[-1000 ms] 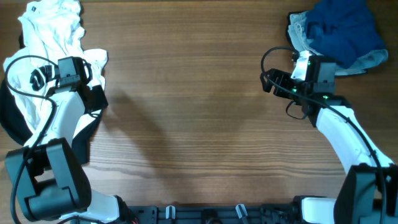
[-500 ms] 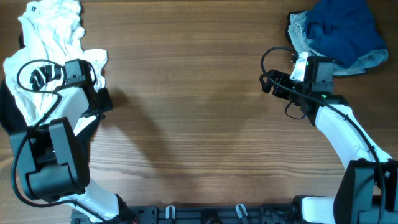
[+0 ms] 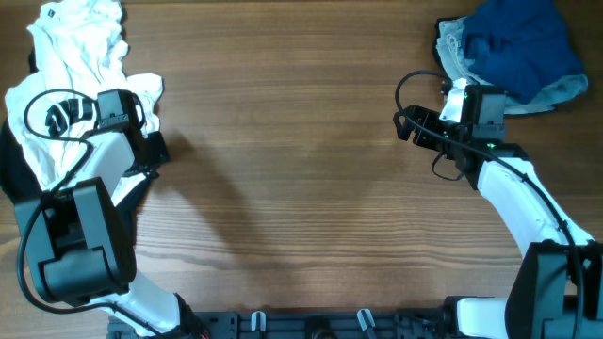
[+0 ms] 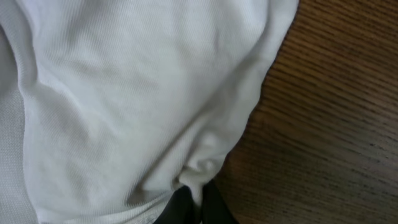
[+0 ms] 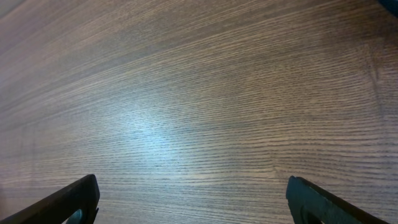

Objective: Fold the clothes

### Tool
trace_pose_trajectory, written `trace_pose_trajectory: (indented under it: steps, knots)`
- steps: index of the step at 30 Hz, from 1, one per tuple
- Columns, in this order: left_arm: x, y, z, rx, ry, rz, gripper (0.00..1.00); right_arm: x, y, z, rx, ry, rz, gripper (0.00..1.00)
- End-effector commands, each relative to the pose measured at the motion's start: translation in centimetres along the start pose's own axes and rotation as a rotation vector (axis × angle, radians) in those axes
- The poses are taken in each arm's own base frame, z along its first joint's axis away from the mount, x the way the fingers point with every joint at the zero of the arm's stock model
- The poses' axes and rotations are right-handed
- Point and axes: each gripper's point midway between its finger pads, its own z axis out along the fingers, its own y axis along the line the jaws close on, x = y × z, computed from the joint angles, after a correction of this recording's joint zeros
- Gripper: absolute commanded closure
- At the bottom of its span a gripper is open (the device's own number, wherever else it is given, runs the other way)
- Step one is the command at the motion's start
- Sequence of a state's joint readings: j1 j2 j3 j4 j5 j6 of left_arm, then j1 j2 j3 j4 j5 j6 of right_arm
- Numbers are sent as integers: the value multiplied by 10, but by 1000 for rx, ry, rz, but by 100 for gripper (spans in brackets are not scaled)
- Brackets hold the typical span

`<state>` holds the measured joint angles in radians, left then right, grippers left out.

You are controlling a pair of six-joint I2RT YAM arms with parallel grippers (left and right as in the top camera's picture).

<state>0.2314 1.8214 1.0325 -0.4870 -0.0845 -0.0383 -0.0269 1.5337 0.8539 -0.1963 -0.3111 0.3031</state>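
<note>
Overhead view lit brightly and evenly from above; soft, diffuse shadow cast on table (image 3: 311,141) just past left fingers (image 3: 154,151). White garment (image 3: 80,47) bright but not blown out, folds clearly resolved. Right wrist view: pale bluish glare patch seen on wood ahead of right fingers (image 5: 74,196), between them; fingers rendered dark, slightly blurred. Left wrist view: fabric weave resolved above left fingers; dark shadow thrown under hem, right of them.

Crumpled white garment (image 3: 83,52) lies on black garment (image 3: 9,174), left; navy-blue garment (image 3: 523,42) bunched over pale-denim garment (image 3: 453,52), right.
</note>
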Motion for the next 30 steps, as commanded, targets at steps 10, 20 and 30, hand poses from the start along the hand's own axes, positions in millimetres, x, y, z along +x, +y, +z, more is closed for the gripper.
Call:
trace_pose_trajectory:
  steps: [10,20,30]
  knots:
    - [-86,-26,-114,203,-320,-107,96,-5,5,2,-16,-2,6,3]
    - [-81,-27,-133,223,-331,-103,96,-3,7,2,-29,7,10,3]
    - [-35,-26,-95,192,-97,-103,71,-3,7,2,-29,8,10,3]
